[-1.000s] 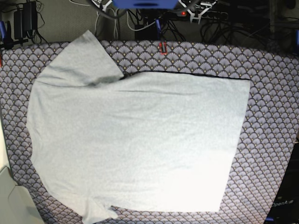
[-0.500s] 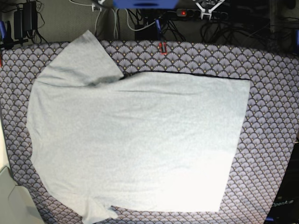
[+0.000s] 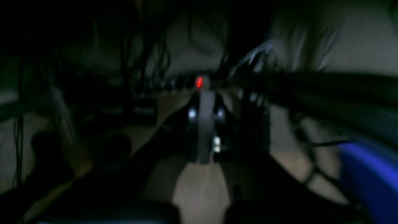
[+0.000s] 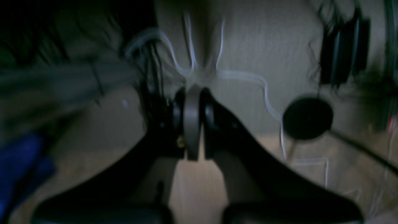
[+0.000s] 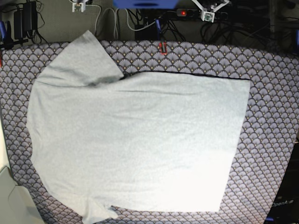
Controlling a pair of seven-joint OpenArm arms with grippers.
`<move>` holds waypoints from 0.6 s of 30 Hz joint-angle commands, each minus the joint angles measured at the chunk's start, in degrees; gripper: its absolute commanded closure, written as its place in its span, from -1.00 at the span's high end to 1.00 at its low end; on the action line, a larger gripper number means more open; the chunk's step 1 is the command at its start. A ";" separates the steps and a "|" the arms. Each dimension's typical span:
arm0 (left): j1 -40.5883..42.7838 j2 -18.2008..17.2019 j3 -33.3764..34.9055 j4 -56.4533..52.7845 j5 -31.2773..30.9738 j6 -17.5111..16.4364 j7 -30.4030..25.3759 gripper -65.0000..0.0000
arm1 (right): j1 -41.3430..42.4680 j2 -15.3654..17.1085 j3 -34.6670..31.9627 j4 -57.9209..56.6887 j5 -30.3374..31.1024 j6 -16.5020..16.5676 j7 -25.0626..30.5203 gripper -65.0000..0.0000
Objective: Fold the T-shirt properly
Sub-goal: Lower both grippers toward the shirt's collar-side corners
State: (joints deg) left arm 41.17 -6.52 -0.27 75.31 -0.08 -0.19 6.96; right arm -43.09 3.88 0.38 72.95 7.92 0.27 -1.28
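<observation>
The pale grey T-shirt (image 5: 140, 140) lies flat over most of the fan-patterned table cloth (image 5: 271, 93). One sleeve (image 5: 84, 58) points to the far left and another (image 5: 96, 212) pokes out at the near left. A thin dark line runs along its far edge. Both arms are drawn back beyond the table's far edge, where only their white ends show: the right one (image 5: 79, 5) and the left one (image 5: 210, 13). My left gripper (image 3: 203, 99) is shut on nothing, over dark cables. My right gripper (image 4: 192, 96) is also shut and empty, over the floor.
A small red object (image 5: 162, 47) sits at the cloth's far edge. Cables and a power strip (image 5: 187, 13) lie behind the table, by the blue base (image 5: 145, 3). A grey surface (image 5: 11, 200) is at the near left corner.
The white ends of both arms have drifted outward along the top edge, away from the blue base. The T-shirt has not moved.
</observation>
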 commanded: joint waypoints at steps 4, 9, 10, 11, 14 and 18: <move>7.67 -0.29 -1.88 16.08 0.03 0.05 4.86 -0.99 | -6.62 2.67 0.19 12.72 2.67 0.30 0.71 -1.00; 12.94 0.15 -5.92 32.52 0.03 -0.03 12.60 -0.99 | -12.51 5.83 0.28 25.56 5.40 0.30 0.71 -1.00; 13.82 -0.11 -6.28 34.98 0.03 -0.03 13.30 -0.99 | -13.39 6.36 0.28 27.93 6.01 0.30 0.71 -1.00; 14.88 -0.11 -6.72 37.00 0.03 -0.03 13.83 -0.99 | -14.27 6.80 0.45 30.39 6.54 0.30 0.71 -1.00; 16.81 0.06 -9.09 40.87 0.03 -0.03 13.65 -0.99 | -15.85 7.59 2.56 37.51 8.21 0.30 -0.35 -1.00; 14.79 0.24 -13.31 40.69 -0.67 -0.39 14.01 -0.99 | -13.04 8.21 5.38 42.17 9.09 0.30 -5.45 -0.76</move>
State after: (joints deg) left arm 55.05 -6.04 -13.45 115.13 -0.40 -0.67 21.93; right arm -55.79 11.92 5.76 114.26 16.95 0.38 -7.81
